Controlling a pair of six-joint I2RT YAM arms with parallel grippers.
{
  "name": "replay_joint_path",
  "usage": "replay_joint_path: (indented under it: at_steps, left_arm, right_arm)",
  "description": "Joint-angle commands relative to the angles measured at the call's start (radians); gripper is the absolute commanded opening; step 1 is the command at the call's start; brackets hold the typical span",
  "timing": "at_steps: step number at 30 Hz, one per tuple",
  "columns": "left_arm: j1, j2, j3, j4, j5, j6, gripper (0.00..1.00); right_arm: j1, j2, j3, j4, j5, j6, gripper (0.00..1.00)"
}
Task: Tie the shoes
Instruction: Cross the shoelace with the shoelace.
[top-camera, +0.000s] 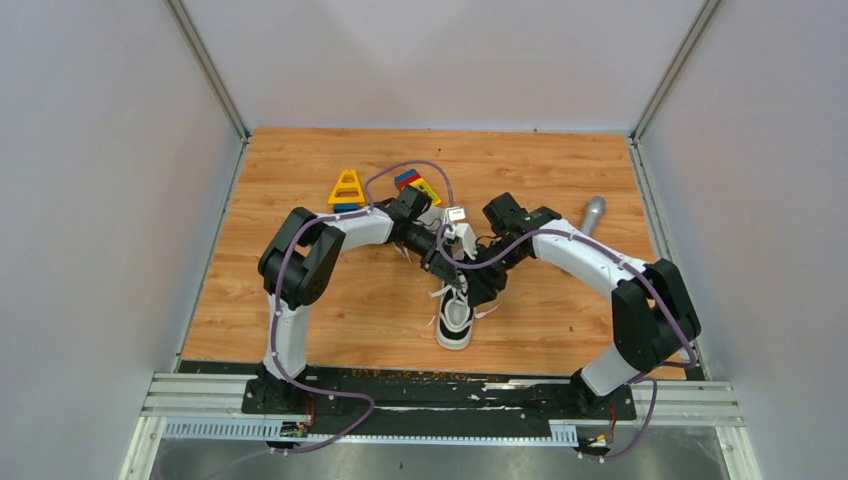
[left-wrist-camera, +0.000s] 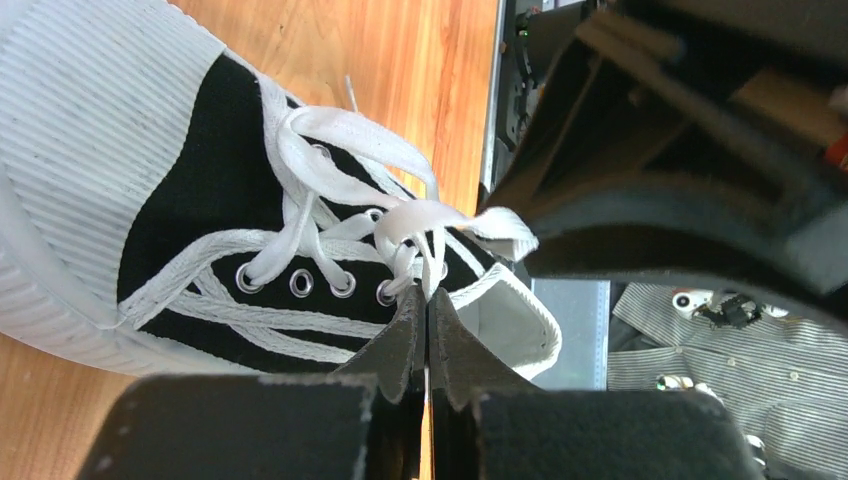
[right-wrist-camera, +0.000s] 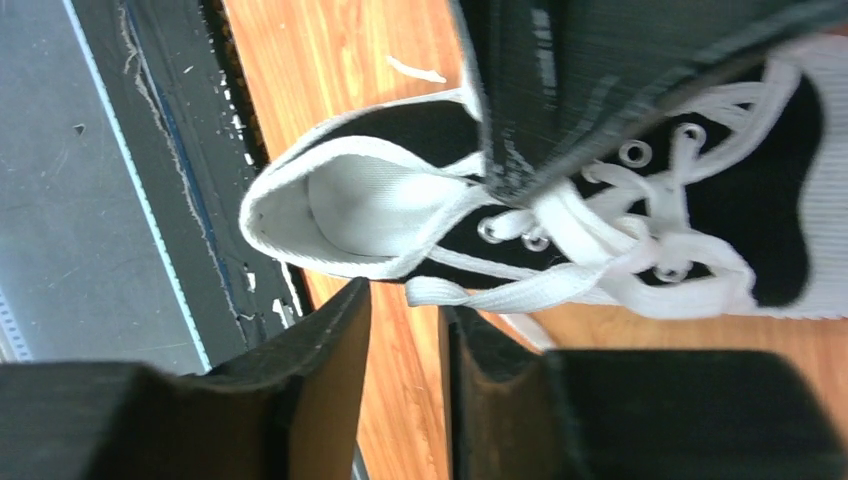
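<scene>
shoe (top-camera: 455, 322): upright on worktop (top-camera: 300, 170), front-middle, heel toward the near edge
left end effector (left-wrist-camera: 428, 300): clamped tight on lace (left-wrist-camera: 440, 225) just above the eyelets (left-wrist-camera: 320, 283)
right end effector (right-wrist-camera: 405, 300): jaws a bit apart, gripping nothing, loose lace end just past the tips

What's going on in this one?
Shoe-tying is in progress on a black canvas sneaker with a white sole, which sits on the wooden table. The left claw is shut, pinching a white lace near the top eyelets. The right claw is open near the shoe's collar, holding nothing. No bow is tied yet.
</scene>
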Motion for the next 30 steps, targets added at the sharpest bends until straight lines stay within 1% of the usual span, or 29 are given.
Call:
replay_joint_path:
  at_steps: [1, 4, 7, 9, 15, 18, 21, 23, 26, 30]
  left_arm:
    - [0.001, -0.036, -0.021, 0.035, 0.028, 0.05, 0.0]
    - [0.007, -0.021, -0.012, 0.055, 0.037, 0.057, 0.0]
    - [0.011, -0.011, -0.002, 0.077, 0.042, 0.043, 0.0]
    - [0.01, 0.007, 0.016, 0.058, 0.045, 0.047, 0.0]
    - [0.01, 0.034, 0.088, -0.083, 0.034, 0.091, 0.0]
    - [0.011, 0.04, 0.105, -0.121, 0.03, 0.092, 0.0]
    - [0.009, 0.055, 0.127, -0.132, 0.034, 0.083, 0.0]
    - [0.01, 0.064, 0.142, -0.131, 0.041, 0.067, 0.0]
    - [0.011, 0.076, 0.142, -0.087, 0.056, -0.001, 0.0]
    - [0.011, 0.072, 0.091, 0.036, 0.075, -0.112, 0.0]
  right_arm:
    - [-0.07, -0.004, 0.015, 0.051, -0.005, -0.02, 0.36]
    - [-0.109, 0.023, 0.038, 0.054, -0.031, -0.042, 0.4]
    - [-0.141, 0.072, 0.07, 0.046, -0.061, -0.053, 0.4]
    - [-0.159, 0.104, 0.088, 0.036, -0.079, -0.055, 0.4]
    - [-0.184, 0.16, 0.143, 0.019, -0.149, -0.024, 0.4]
    - [-0.185, 0.179, 0.179, 0.004, -0.186, 0.013, 0.31]
    - [-0.181, 0.168, 0.199, -0.011, -0.22, 0.032, 0.15]
    - [-0.172, 0.152, 0.199, -0.009, -0.23, 0.04, 0.08]
    - [-0.156, 0.131, 0.188, 0.0, -0.232, 0.054, 0.03]
    - [-0.123, 0.104, 0.137, 0.004, -0.229, 0.022, 0.01]
